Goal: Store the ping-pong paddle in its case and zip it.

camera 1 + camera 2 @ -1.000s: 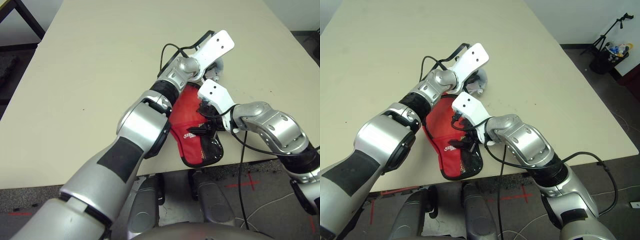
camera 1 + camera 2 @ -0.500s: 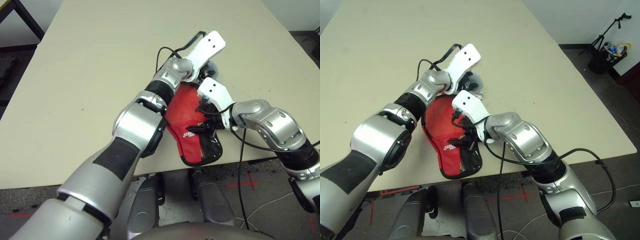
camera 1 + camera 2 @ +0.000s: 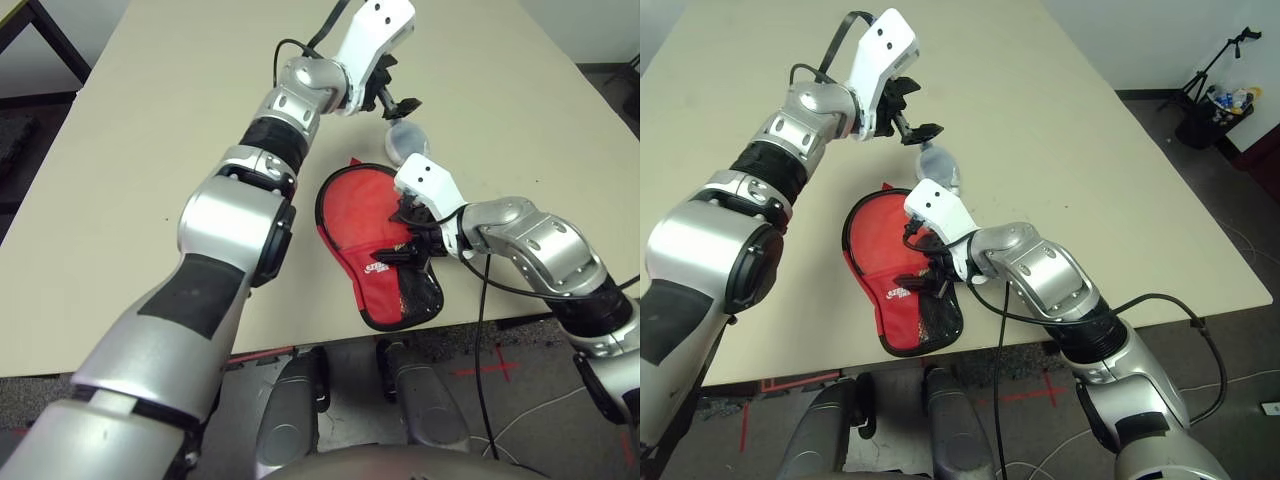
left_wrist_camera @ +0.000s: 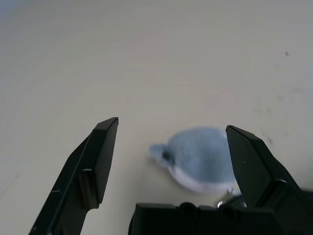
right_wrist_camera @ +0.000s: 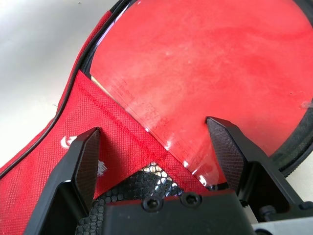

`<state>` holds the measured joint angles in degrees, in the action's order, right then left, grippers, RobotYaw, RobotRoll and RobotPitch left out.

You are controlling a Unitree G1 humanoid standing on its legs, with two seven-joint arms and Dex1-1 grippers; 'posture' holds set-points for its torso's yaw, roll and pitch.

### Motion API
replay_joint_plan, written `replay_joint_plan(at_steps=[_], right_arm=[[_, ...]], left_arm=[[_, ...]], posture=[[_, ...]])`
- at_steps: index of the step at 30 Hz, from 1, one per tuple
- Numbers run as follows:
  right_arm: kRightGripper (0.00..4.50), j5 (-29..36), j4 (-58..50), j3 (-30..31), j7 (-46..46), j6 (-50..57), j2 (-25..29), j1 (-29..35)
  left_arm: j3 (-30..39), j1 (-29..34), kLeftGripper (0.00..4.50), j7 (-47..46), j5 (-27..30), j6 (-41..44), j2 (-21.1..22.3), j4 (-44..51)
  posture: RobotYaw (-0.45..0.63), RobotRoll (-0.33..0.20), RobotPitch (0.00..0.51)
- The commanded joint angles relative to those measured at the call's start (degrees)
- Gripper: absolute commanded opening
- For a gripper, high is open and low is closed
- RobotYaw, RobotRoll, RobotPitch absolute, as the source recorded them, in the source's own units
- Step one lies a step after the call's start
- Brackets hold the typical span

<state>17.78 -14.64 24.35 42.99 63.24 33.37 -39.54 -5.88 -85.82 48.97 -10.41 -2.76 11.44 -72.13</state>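
Pale counter [image 3: 180,120], one, matte, set on a dark grey floor [image 3: 545,430] with red tape marks. Left eye view: one case [image 3: 352,262], red with white logo, black rim and one mesh pocket, lying unzipped on the counter near its front edge; contents, one ping-pong paddle [image 3: 368,208], red face up, its round head showing through a clear plastic window within the black rim and its lower part under the red front panel. One rounded grey-blue object [image 3: 406,142], on the counter just beyond the case, apart from it. Two claws in all: left claw [image 3: 395,88], open and empty, raised near the grey-blue object; right claw [image 3: 397,235], open, over the case. Right eye view: one black bin [image 3: 1210,122] on the floor at the far right, holding several white, blue and yellow items [image 3: 1238,99], exact count not legible; one black tripod [image 3: 1220,68] beside it. Left wrist view: two black fingers [image 4: 98,166], spread wide, with one grey-blue object, pale underneath, a small knob at one end, partly hidden by a finger. Right wrist view: two black fingers, parted, nothing gripped, one above the front panel, one above the paddle's face; a strip of light wood shows where the head meets the panel; contact with either cannot be told
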Motion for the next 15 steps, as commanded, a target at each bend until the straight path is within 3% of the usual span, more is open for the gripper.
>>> replay_joint_plan(at_steps=[1,7,15], right_arm=[[4.5,-1.79,5.18,3.93,-0.28,0.98,-0.62,1.71],[4.5,-2.66,6.86,3.59,0.04,-0.22,-0.9,1.14],[4.5,-3.66,8.52,3.3,0.39,-1.18,-1.57,0.73]], left_arm=[[-2.48,4.47,4.49,6.39,-0.89,-0.74,1.5,2.65],[-5.56,14.06,4.49,14.91,-0.52,1.8,3.77,11.42],[-6.01,24.12,4.49,15.84,1.01,9.98,3.92,19.37]], posture=[[-0.08,0.0,0.185],[-0.08,0.0,0.174],[-0.07,0.0,0.181]])
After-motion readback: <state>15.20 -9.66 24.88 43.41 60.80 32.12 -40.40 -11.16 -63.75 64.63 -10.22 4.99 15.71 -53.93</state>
